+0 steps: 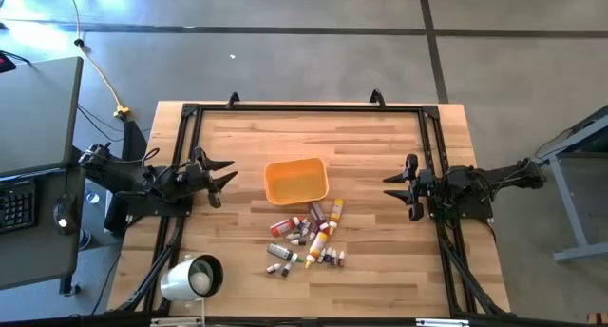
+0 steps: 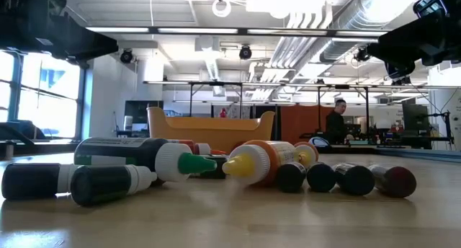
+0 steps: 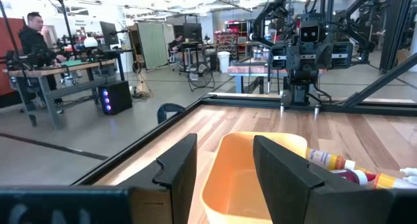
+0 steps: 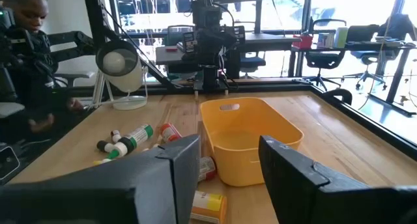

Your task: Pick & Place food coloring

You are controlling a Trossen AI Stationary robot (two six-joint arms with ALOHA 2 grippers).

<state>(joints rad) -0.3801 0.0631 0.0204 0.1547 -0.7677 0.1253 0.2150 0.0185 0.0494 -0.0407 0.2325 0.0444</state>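
Several small food coloring bottles [image 1: 309, 237] lie on their sides in a loose pile on the table, just nearer than the square orange tray [image 1: 295, 181]. The low view shows them close up [image 2: 216, 169], dark, yellow and green-tipped. My left gripper [image 1: 226, 174] hovers open near the table's left side, pointing at the tray [image 3: 251, 178]. My right gripper [image 1: 391, 184] hovers open near the right side, also facing the tray [image 4: 251, 139], with bottles [image 4: 130, 138] beyond it. Neither gripper touches anything.
A white lamp-like object [image 1: 193, 278] lies near the table's near left corner. A black frame [image 1: 304, 108] runs around the tabletop. Bare wood lies between each gripper and the tray. People sit at desks in the room beyond.
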